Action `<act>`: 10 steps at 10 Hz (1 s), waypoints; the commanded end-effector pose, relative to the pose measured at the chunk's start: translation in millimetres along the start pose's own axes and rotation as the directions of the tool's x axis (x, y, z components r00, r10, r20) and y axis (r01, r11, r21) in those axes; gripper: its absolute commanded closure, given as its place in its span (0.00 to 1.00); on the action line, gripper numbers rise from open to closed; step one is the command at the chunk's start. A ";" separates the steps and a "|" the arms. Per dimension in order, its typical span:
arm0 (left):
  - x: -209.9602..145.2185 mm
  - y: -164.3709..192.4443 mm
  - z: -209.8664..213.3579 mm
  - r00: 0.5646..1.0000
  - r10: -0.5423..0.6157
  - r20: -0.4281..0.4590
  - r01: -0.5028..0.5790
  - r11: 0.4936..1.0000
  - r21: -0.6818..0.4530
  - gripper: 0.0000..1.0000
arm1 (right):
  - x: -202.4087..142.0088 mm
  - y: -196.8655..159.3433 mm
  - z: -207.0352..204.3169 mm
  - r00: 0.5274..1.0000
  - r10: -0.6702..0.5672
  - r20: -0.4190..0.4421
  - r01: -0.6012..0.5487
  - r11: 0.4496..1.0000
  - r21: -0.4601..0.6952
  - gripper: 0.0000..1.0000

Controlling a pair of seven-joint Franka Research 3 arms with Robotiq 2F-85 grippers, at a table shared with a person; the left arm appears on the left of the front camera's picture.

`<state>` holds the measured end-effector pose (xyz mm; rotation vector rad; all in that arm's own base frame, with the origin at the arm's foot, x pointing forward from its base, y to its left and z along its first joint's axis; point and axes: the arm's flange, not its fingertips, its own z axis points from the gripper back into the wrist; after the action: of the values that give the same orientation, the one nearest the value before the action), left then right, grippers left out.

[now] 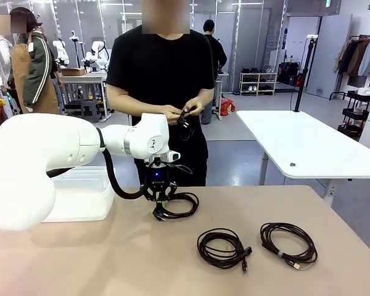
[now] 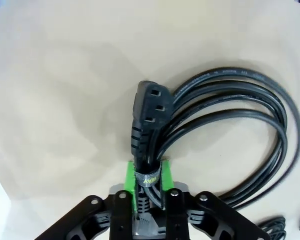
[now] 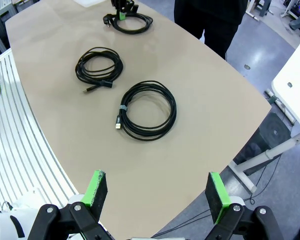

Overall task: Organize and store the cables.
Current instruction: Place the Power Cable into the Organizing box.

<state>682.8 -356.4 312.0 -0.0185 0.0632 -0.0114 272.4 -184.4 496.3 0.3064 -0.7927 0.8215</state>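
My left gripper (image 1: 161,203) is down at the table's far middle, shut on a black power cable (image 1: 184,205) beside its plug. In the left wrist view the green pads (image 2: 130,184) clamp the strapped bundle just behind the three-hole plug (image 2: 147,112), and the coil (image 2: 250,120) lies flat on the table. Two more cables lie coiled nearer me: one (image 1: 222,246) in the middle and one with a pale tie band (image 1: 288,243) to its right. The person holds another cable (image 1: 185,118) in both hands. My right gripper (image 3: 156,192) hangs open high above the table's edge, with nothing between its fingers.
A white plastic bin (image 1: 80,194) stands at the table's far left, partly behind my left arm. The person stands at the far edge. The right wrist view looks down on all three table coils (image 3: 147,110) (image 3: 99,67) (image 3: 132,22). A white table (image 1: 308,145) stands to the right.
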 end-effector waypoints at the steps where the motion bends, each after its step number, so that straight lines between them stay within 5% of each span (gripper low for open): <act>1: 4.7 -1.9 6.5 0.999 0.032 0.002 -0.032 0.999 0.000 1.00 | -0.6 -0.4 1.6 1.000 0.014 0.007 -0.014 1.000 0.005 0.00; 5: -17.0 18.0 41.2 0.999 0.017 0.043 -0.015 0.999 -0.039 1.00 | -0.6 -0.4 1.6 1.000 0.014 0.007 -0.014 1.000 0.005 0.00; 10: -103.4 75.2 147.7 0.986 -0.151 0.063 0.155 0.986 -0.060 1.00 | -0.6 -0.4 1.6 1.000 0.014 0.007 -0.014 1.000 0.005 0.00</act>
<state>629.3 -298.1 464.7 -0.0570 -0.0177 -0.1094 272.9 -184.7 496.1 0.3063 -0.7902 0.8217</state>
